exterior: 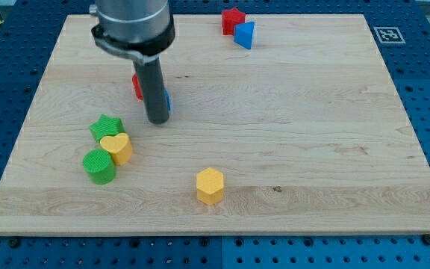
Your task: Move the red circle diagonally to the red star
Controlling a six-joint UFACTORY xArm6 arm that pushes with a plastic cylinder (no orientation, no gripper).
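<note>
One red block (136,87) half hidden behind my tip (158,120); orientation unclear.

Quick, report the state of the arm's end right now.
No gripper: my tip holds nothing. It sits at the view's upper left, against a red block and a blue block, both mostly hidden behind the rod.

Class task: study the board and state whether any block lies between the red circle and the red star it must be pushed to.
Nothing visible does. The red circle, mostly hidden behind my rod, sits beside my tip, with a blue block at the rod's right. The bare board runs from there to the red star; the blue triangle touches the star's right side, off that line.
</note>
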